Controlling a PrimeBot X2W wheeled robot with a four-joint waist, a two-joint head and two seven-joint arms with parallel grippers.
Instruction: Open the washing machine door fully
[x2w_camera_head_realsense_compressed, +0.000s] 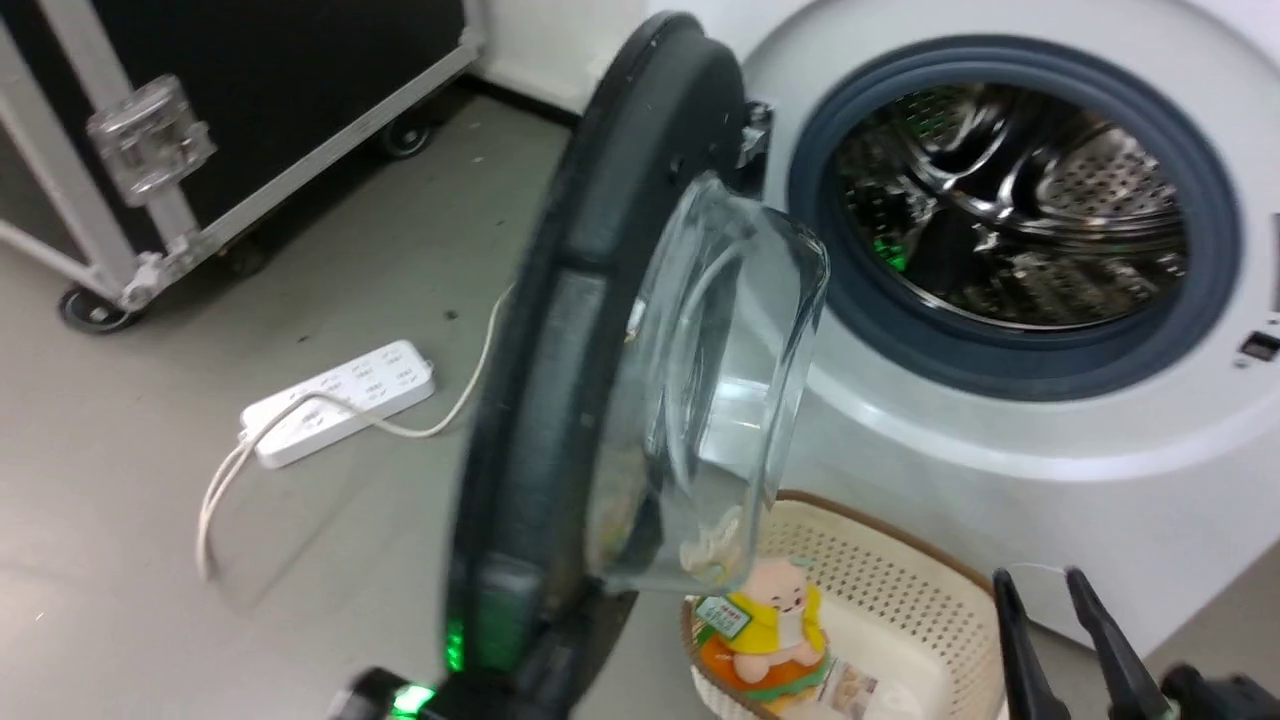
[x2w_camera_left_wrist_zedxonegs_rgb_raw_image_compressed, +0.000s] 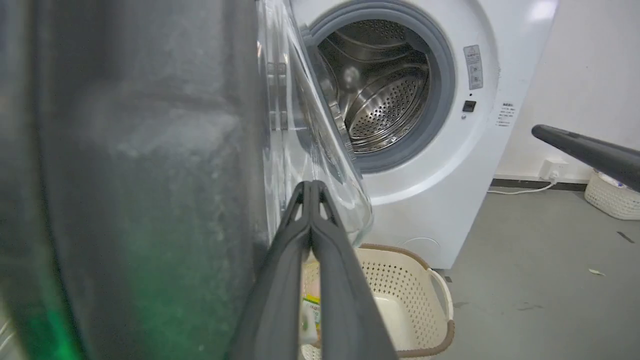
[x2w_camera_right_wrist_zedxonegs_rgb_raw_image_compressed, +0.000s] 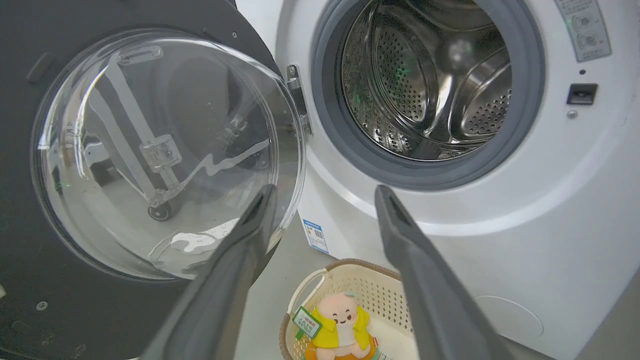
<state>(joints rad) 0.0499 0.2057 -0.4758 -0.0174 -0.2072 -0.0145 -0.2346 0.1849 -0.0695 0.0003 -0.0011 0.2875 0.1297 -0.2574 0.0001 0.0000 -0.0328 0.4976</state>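
Your left tool (x2w_camera_left_wrist_zedxonegs_rgb_raw_image_compressed: 311, 186) was pressed together beside the open washing machine door (x2w_camera_right_wrist_zedxonegs_rgb_raw_image_compressed: 165, 150). Your right tool (x2w_camera_right_wrist_zedxonegs_rgb_raw_image_compressed: 325, 191) was spread.

I read the washing machine door (x2w_camera_right_wrist_zedxonegs_rgb_raw_image_compressed: 75, 310) as matt black plastic, lightly dusty on its inner face, set around a clear, smooth, glossy glass bowl (x2w_camera_right_wrist_zedxonegs_rgb_raw_image_compressed: 165, 150) and carried on a bright metal hinge (x2w_camera_right_wrist_zedxonegs_rgb_raw_image_compressed: 299, 95). The washing machine (x2w_camera_right_wrist_zedxonegs_rgb_raw_image_compressed: 525, 240) has a smooth, glossy white front, a matt grey rubber gasket (x2w_camera_right_wrist_zedxonegs_rgb_raw_image_compressed: 327, 115) and a polished, perforated steel drum (x2w_camera_right_wrist_zedxonegs_rgb_raw_image_compressed: 425, 90). The basket (x2w_camera_right_wrist_zedxonegs_rgb_raw_image_compressed: 370, 287) is cream perforated plastic, and the toy (x2w_camera_right_wrist_zedxonegs_rgb_raw_image_compressed: 342, 320) looks like soft plush cloth.
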